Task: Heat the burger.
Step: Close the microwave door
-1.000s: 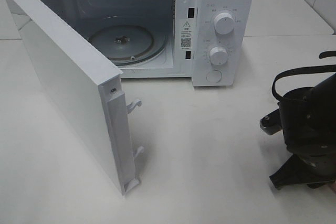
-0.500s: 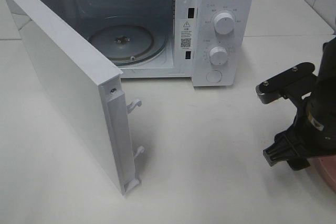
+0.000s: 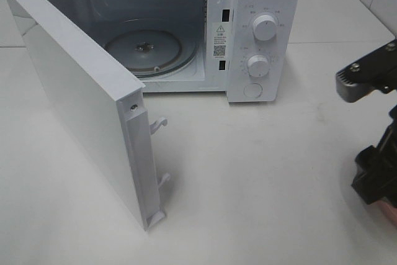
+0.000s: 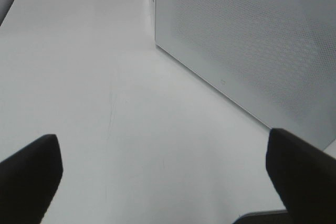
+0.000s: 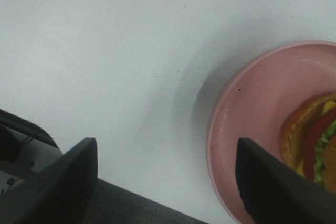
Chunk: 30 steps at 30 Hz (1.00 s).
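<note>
The burger (image 5: 315, 140) lies on a pink plate (image 5: 247, 119); only its edge shows in the right wrist view, with bun, red tomato, green lettuce and yellow cheese. My right gripper (image 5: 168, 182) is open and empty, above the table and the plate's rim, beside the burger. In the high view my right arm (image 3: 374, 175) is at the right edge, over a sliver of the plate (image 3: 392, 213). My left gripper (image 4: 163, 182) is open and empty, low over the table, facing the outer face of the microwave door (image 4: 252, 51).
The white microwave (image 3: 260, 35) stands at the back with its door (image 3: 87, 103) swung wide open to the left. Its glass turntable (image 3: 144, 49) is bare. Two knobs and a button are on its right panel.
My right arm has swung to the right, to the edge of the high view. The microwave and its door have not moved.
</note>
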{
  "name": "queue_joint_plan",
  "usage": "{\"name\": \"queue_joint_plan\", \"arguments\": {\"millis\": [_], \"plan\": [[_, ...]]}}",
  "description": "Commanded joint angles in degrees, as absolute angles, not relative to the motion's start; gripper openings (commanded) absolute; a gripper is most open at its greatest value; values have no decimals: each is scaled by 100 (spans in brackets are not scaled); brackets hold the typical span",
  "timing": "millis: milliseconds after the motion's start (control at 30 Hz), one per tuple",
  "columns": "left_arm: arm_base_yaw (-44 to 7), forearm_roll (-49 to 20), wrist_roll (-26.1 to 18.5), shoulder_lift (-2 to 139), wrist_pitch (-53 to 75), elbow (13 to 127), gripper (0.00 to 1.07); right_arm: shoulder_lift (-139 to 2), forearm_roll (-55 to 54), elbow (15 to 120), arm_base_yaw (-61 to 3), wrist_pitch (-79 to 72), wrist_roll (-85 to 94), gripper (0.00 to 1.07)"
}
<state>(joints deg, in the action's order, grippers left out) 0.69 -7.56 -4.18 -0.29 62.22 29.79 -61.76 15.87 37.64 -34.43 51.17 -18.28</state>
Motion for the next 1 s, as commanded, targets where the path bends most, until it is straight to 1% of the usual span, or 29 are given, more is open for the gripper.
{"name": "queue_joint_plan", "arguments": {"millis": [33, 67, 233, 267, 300, 333, 400, 433, 500, 533, 567, 633, 733, 1000], "plan": [[52, -773, -418, -115, 6148, 2968, 98, -5374, 1553, 3782, -3449, 5655, -1616, 75], [52, -773, -418, -115, 6148, 2968, 98, -5025, 1547, 3782, -3449, 5907, -1558, 75], [52, -773, -418, -115, 6148, 2968, 98, -4400, 1541, 3782, -3449, 6354, -1490, 75], [52, -773, -418, -115, 6148, 2968, 98, -4034, 1501, 3782, -3449, 6515, -1461, 75], [52, -773, -418, -115, 6148, 2968, 98, -4034, 1501, 3782, -3449, 6515, -1461, 75], [52, -773, -418, -115, 6148, 2968, 98, -3558, 1490, 3782, -3438, 6578, -1404, 75], [52, -773, -418, -115, 6148, 2968, 98, -3323, 1450, 3782, -3409, 6583, -1346, 75], [52, -773, -418, -115, 6148, 2968, 98, -2951, 1306, 3782, -3249, 6572, -1163, 75], [52, -773, -418, -115, 6148, 2968, 98, -2756, 1220, 3782, -3128, 6572, -1031, 75], [52, -773, -418, -115, 6148, 2968, 98, -2424, 1054, 3782, -2893, 6537, -739, 75], [52, -773, -418, -115, 6148, 2968, 98, -2424, 1054, 3782, -2893, 6537, -739, 75], [52, -773, -418, -115, 6148, 2968, 98, -1914, 819, 3782, -2567, 6366, -430, 75], [52, -773, -418, -115, 6148, 2968, 98, -1644, 665, 3724, -2452, 6188, -378, 75], [52, -773, -418, -115, 6148, 2968, 98, -739, 561, 2968, -1828, 5879, -367, 75]]}}
